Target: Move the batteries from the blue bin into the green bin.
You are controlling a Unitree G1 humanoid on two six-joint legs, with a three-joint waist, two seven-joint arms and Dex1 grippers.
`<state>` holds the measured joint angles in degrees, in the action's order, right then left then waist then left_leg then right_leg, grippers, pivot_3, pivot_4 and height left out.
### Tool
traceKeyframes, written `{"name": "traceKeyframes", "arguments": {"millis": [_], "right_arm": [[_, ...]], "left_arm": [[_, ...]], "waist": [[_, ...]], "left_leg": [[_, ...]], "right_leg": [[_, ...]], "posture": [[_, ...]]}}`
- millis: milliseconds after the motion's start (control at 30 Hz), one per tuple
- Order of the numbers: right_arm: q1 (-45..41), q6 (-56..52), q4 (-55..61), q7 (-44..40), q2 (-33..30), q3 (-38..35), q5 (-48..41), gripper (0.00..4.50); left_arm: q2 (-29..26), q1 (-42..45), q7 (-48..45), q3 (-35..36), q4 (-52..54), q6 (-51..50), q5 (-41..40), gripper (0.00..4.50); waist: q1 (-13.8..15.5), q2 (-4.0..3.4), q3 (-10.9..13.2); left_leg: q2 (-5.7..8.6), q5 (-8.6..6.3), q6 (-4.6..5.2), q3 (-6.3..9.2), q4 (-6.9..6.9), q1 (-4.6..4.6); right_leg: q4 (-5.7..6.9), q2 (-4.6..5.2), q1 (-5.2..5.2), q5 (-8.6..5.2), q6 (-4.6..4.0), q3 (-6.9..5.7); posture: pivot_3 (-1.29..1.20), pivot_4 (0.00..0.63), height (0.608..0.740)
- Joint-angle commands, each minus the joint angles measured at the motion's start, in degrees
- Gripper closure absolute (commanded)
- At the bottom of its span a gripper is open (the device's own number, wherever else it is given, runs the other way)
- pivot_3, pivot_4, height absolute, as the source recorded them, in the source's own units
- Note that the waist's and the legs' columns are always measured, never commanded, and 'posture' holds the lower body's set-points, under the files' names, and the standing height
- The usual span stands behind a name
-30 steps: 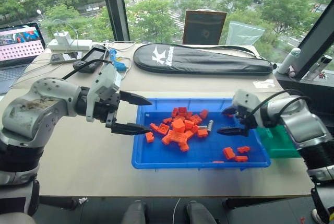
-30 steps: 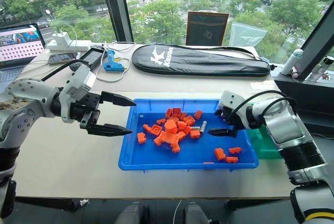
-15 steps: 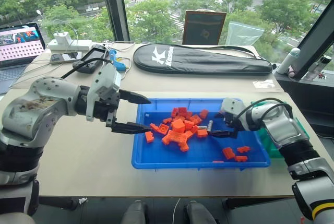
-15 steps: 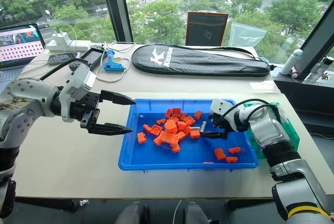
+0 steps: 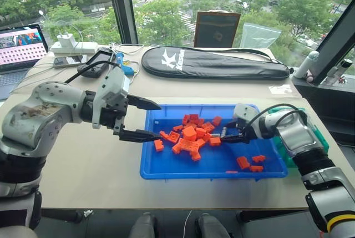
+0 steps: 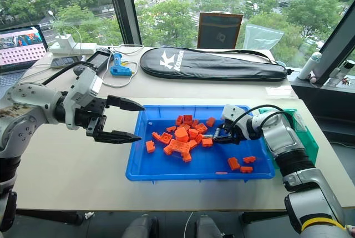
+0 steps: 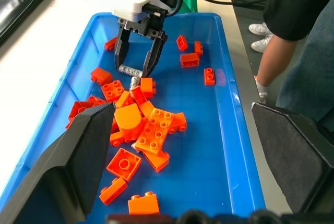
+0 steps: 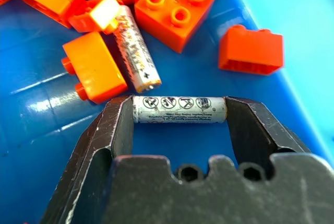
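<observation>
Inside the blue bin (image 5: 166, 172), a silvery battery (image 8: 179, 109) lies on the floor beside a pile of orange bricks (image 5: 188, 136). My right gripper (image 5: 224, 136) is down over this battery and shut on it lengthwise, one finger at each end. A second battery (image 8: 134, 46) lies just beyond it, against the bricks. The green bin (image 6: 309, 138) stands at the blue bin's right end, partly behind my right arm. Above the blue bin's left edge, my left gripper (image 5: 158, 120) hangs open and holds nothing.
A black racket bag (image 5: 216, 63) lies across the table behind the blue bin. A laptop (image 5: 19, 46), cables and a blue tool (image 5: 125, 67) sit at the back left. Loose orange bricks (image 5: 249, 163) lie in the bin's right corner. A person's legs (image 7: 292, 51) stand beside the table.
My right gripper has moved left across the blue bin to the battery beside the brick pile, and its fingers have narrowed onto the battery's ends. The left arm has stayed still.
</observation>
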<state>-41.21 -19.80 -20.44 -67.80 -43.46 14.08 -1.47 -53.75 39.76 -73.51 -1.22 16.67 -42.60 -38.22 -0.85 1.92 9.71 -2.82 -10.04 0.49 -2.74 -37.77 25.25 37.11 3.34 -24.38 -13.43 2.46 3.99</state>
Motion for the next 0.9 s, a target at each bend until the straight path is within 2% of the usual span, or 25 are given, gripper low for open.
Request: {"name": "traceKeyframes", "arguments": {"millis": [33, 167, 267, 400, 600, 833, 900], "right_arm": [[-3.4, -6.7, 9.3, -2.9, -5.5, -7.3, -5.3, 2.0], [-4.3, -9.2, 14.2, -6.2, -13.4, -10.7, -6.6, 2.0], [-4.3, -8.9, 14.5, -6.0, -16.0, -11.4, -6.7, 2.0], [0.1, -2.6, 10.6, -6.4, -27.9, -11.3, 0.7, 2.0], [6.7, -2.6, 9.3, -6.6, -30.3, -11.4, 0.5, 2.0], [9.8, 1.4, 5.6, -4.4, -27.8, -10.6, 2.1, 2.0], [10.7, 2.2, 4.6, -4.6, -28.0, -10.2, 2.7, 0.98]], "left_arm": [[-0.2, 2.0, -0.4, 0.5, 0.3, 0.8, 0.1, 0.0], [0.9, 3.5, -0.5, 0.4, -0.9, 1.2, -0.2, 0.0], [1.5, 4.1, -0.5, 0.6, -1.3, 0.8, -0.6, 0.0], [5.6, 6.4, 2.9, 1.7, -2.4, -0.4, -2.1, 0.0], [5.2, 5.6, 2.1, 1.1, -2.8, 1.1, -0.7, 0.0], [5.1, 5.9, 1.3, 0.5, -3.4, 1.6, 0.3, 0.0], [5.1, 5.9, 1.2, 0.5, -3.3, 1.5, 0.4, 0.0]], "waist": [[0.0, -0.01, 0.0], [0.0, -0.04, 0.0], [0.1, -0.03, 0.0], [0.6, -0.09, 0.1], [-0.6, -0.09, 0.1], [-1.2, -0.16, 0.1], [-1.2, -0.16, 0.1]], "left_leg": [[0.0, 0.0, 0.0, -0.01, 0.0, 0.01], [-0.01, 0.0, 0.0, 0.0, 0.01, 0.0], [-0.01, -0.01, 0.0, 0.01, 0.01, 0.0], [0.04, -0.01, 0.0, -0.06, -0.01, 0.01], [0.0, -0.08, 0.06, -0.08, 0.0, -0.02], [0.01, -0.06, 0.05, -0.05, -0.01, -0.06], [0.03, -0.06, 0.05, -0.05, -0.01, -0.05]], "right_leg": [[0.0, 0.0, -0.02, 0.0, 0.0, 0.0], [0.0, 0.0, -0.02, 0.0, 0.0, 0.0], [-0.04, 0.0, 0.01, -0.03, 0.01, -0.04], [-0.03, 0.07, -0.02, -0.05, 0.05, 0.0], [-0.04, 0.04, -0.01, -0.08, -0.01, 0.05], [0.03, 0.03, 0.01, -0.09, 0.02, 0.05], [0.03, 0.04, 0.01, -0.1, 0.02, 0.05]], "posture": [[0.0, 0.15, 0.733], [0.0, 0.15, 0.733], [0.0, 0.15, 0.733], [0.0, 0.15, 0.733], [0.0, 0.15, 0.733], [0.0, 0.15, 0.733], [0.0, 0.15, 0.733]]}}
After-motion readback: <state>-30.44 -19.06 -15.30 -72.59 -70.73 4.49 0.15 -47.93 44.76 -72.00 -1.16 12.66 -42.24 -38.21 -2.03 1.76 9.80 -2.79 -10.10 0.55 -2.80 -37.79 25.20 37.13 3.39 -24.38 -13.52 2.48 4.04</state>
